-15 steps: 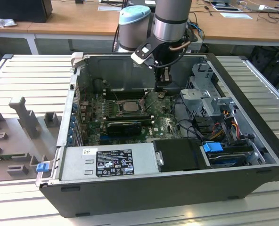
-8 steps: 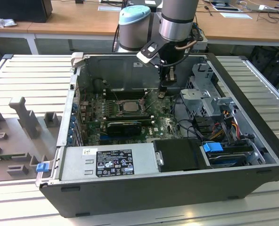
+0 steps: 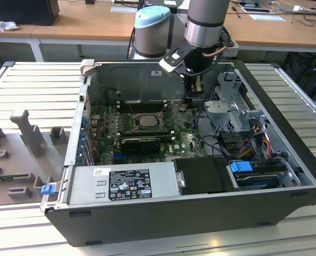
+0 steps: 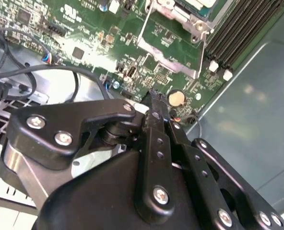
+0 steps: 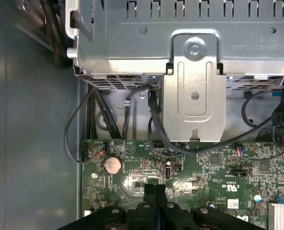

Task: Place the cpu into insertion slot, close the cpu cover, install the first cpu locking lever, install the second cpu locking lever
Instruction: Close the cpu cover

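Observation:
In the exterior view the cpu point(image 3: 145, 119) lies with its pale silver face up in the insertion slot point(image 3: 131, 121) on the green motherboard. The cpu cover point(image 4: 192, 19) is a silvery frame around it. Thin wire levers point(image 4: 202, 48) run along the socket's sides; whether they are latched I cannot tell. My gripper point(image 3: 186, 105) hangs low over the board, to the exterior view's right of the socket. Its black fingers point(image 5: 149, 190) are shut together with nothing between them. In the second wrist view the gripper point(image 4: 154, 98) points near a coin cell point(image 4: 176, 97).
A silver drive cage point(image 5: 195, 86) with black cables point(image 3: 211, 140) stands to the exterior view's right of the gripper. Black memory slots point(image 4: 238, 28) lie beyond the socket. A power supply point(image 3: 123, 184) fills the case's front, and the case wall point(image 3: 142, 80) rises behind.

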